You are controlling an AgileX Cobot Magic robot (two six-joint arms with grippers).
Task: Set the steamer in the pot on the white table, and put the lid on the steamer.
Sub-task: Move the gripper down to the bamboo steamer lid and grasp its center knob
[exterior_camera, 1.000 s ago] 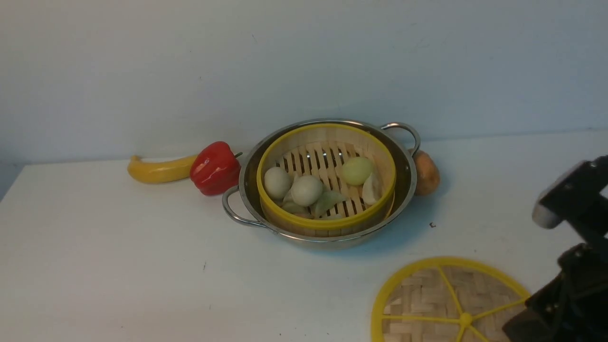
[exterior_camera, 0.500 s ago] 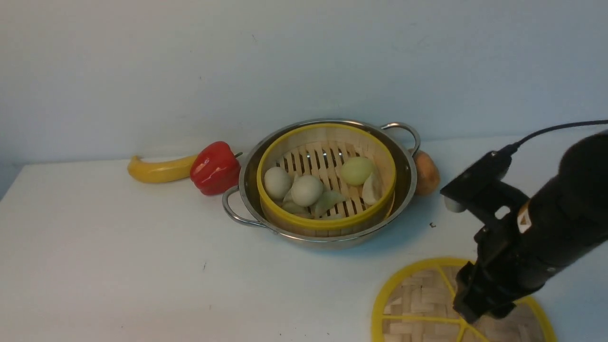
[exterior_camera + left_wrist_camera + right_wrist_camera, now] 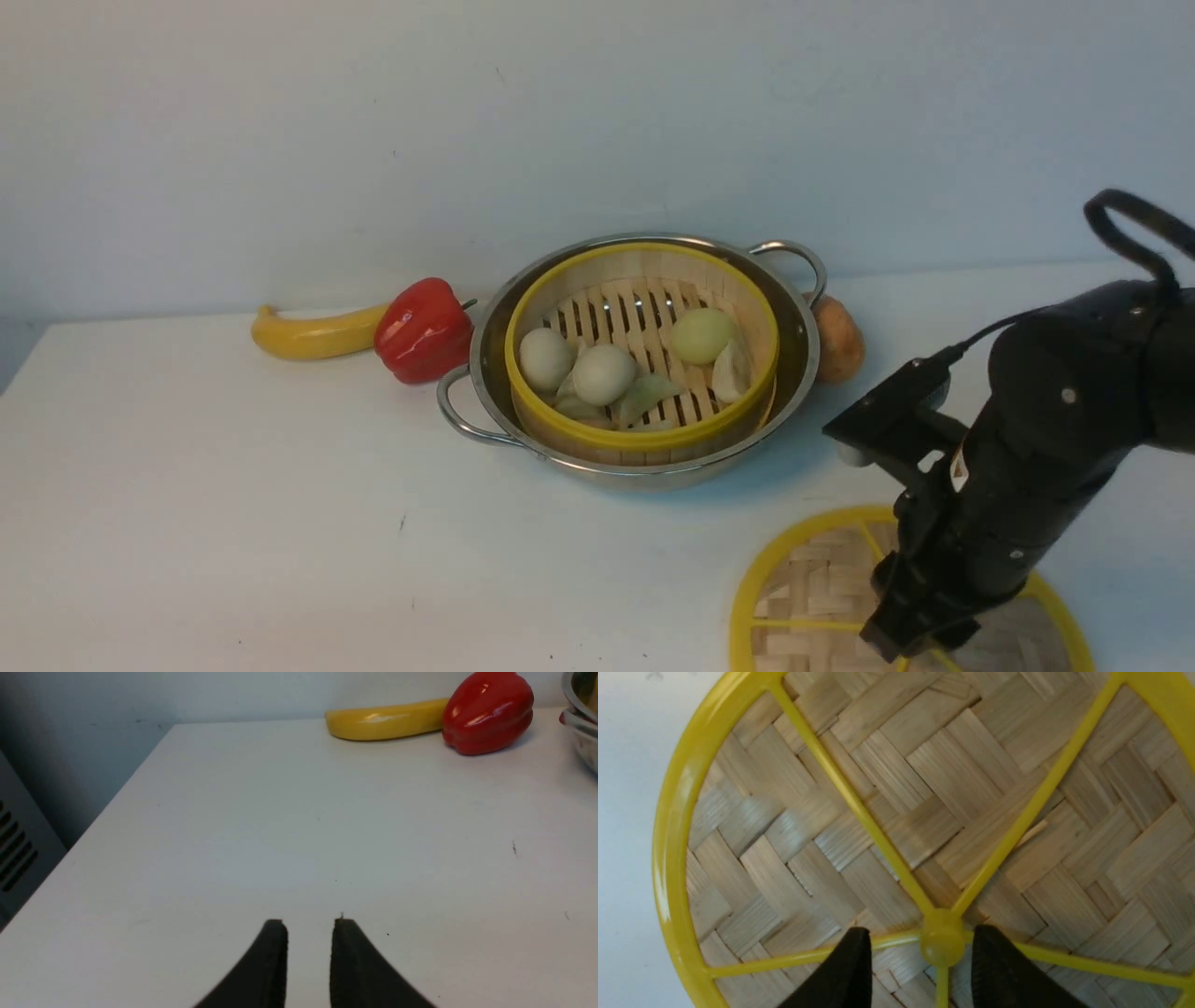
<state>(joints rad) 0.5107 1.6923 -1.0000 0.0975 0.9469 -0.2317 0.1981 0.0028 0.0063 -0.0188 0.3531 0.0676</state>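
Right gripper is low over the lid, jaws apart. The small centre hub sits between the fingers. Nothing gripped yet.

Left gripper: narrow gap, empty, over bare table, out of the way.

Where things are:
- The lid lies flat on the table, near right, well apart from the pot.
- The steamer already sits inside the pot, top uncovered, food inside.
- So only the lid step is left, I'd say.

How I'd do the pick:
- The hub sits nearer one finger than the other. Recentre first, or the first finger to touch may shove the lid sideways on the smooth table.
- Both fingers look to be over the side spokes. Expect them to bottom out there, so go down gently and don't force it.
- The hub is a small knob, so the grip will be thin. Close fully and lift straight up slowly. The wide disc will likely tilt if it is caught off-centre.
- Carry it level and high enough to clear the pot's loop handle.
- Centre it over the steamer's yellow rim before letting go, and release low so it doesn't land cocked on the rim.
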